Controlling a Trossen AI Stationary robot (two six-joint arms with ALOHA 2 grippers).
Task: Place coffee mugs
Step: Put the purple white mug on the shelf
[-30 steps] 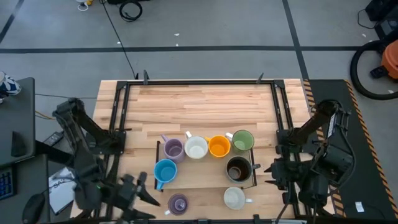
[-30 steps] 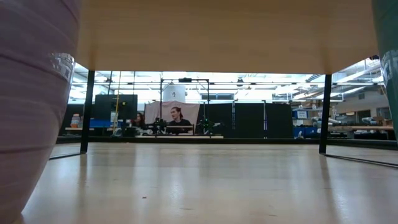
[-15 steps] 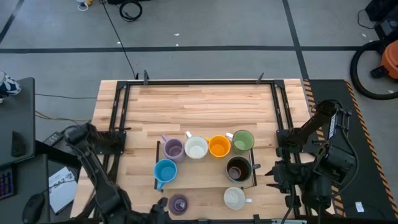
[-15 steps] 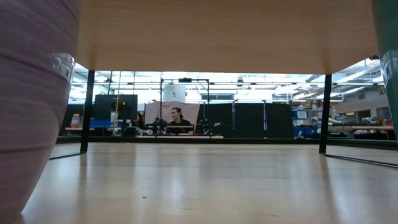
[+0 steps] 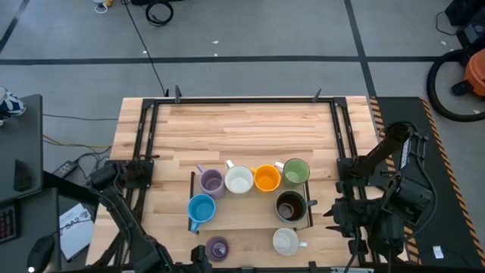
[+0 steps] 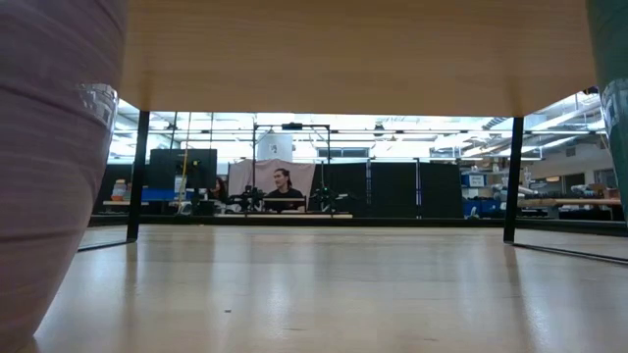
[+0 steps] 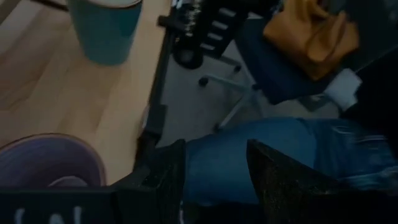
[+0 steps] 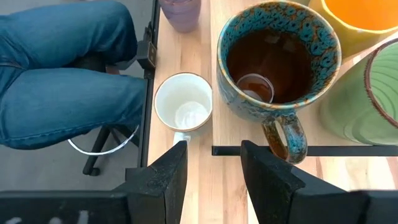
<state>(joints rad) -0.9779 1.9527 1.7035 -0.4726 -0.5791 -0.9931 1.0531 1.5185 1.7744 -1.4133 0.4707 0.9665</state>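
Six mugs stand on a dark-framed wooden shelf (image 5: pixel 246 218). A far row holds lavender (image 5: pixel 211 182), white (image 5: pixel 239 180), orange (image 5: pixel 267 178) and green (image 5: pixel 295 172). Light blue (image 5: pixel 201 208) and dark brown (image 5: pixel 290 205) stand nearer. A second lavender mug (image 5: pixel 217 248) and a second white mug (image 5: pixel 286 241) stand on the table by its near edge. My left gripper (image 7: pixel 214 180) is open past the near edge, just left of that lavender mug (image 7: pixel 50 165). My right gripper (image 8: pixel 214 177) is open, right of the brown mug (image 8: pixel 277 59) and white mug (image 8: pixel 183 102).
A black rail frame (image 5: pixel 144 136) runs along the table's left, far and right sides. A person in blue jeans (image 8: pixel 68 68) sits on a wheeled chair right at the near edge. The far half of the table (image 5: pixel 242 129) is bare wood.
My left arm has swung toward the table's near edge and a little to the right. Its gripper has come from the near left part of the table to the edge beside the near lavender mug. No mug has moved.
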